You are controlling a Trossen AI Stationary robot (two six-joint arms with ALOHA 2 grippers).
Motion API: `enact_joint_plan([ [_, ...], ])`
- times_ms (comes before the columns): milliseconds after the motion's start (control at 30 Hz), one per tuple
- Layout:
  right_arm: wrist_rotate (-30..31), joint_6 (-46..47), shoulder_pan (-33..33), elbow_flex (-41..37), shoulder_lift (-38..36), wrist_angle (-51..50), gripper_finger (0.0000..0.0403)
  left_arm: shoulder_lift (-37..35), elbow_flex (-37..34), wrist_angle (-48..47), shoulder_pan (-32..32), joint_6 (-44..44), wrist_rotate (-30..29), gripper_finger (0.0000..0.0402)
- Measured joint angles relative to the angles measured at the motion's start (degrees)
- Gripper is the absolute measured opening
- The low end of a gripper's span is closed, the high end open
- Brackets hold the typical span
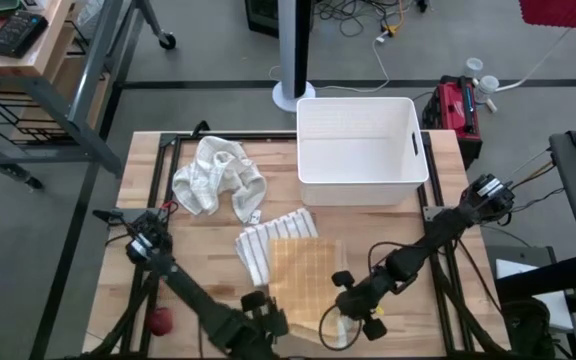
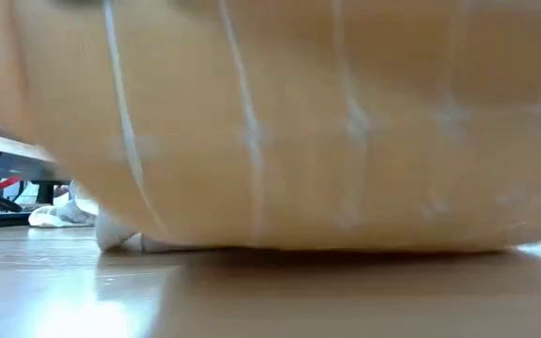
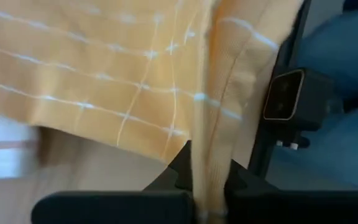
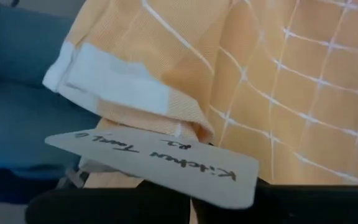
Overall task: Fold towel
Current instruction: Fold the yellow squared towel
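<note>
Across the lower middle of the high view, a yellow checked kitchen towel (image 1: pixel 306 278) lies on the pale wooden desk (image 1: pixel 148 215), partly over a white striped towel (image 1: pixel 268 243). At the upper centre sits a crumpled white cloth (image 1: pixel 216 177), and to its right a white plastic bin (image 1: pixel 360 150). A small red ball (image 1: pixel 159 320) rests at the lower left. Beyond the desk lies grey floor, with a red toolbox (image 1: pixel 454 105) at the upper right.

The left gripper (image 1: pixel 265 312) pinches the yellow towel's near edge; its wrist view shows a fold of cloth clamped between the fingers (image 3: pixel 178 174). The right gripper (image 1: pixel 353 310) is pressed shut on the other near corner. Only its wrist view shows a handwritten paper tag (image 4: pixel 160 165) and a white label (image 4: pixel 114 78). The low view is mostly filled by yellow cloth.
</note>
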Motion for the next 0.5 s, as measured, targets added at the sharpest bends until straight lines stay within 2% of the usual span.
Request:
enact_joint_plan([
  [167,0.74,3.56,0.16,0.00,0.01,-2.91,0.0000,0.05,-4.65,4.66,3.64,4.58,4.26,0.0001],
  [300,5.92,9.11,0.04,-0.02,0.01,-7.46,0.0000,-0.43,-6.11,4.06,6.05,8.69,4.37,0.0001],
  [500,8.76,11.46,0.04,-0.02,-0.20,-9.62,0.0000,-2.30,-7.76,3.01,9.67,13.67,4.30,0.0000],
])
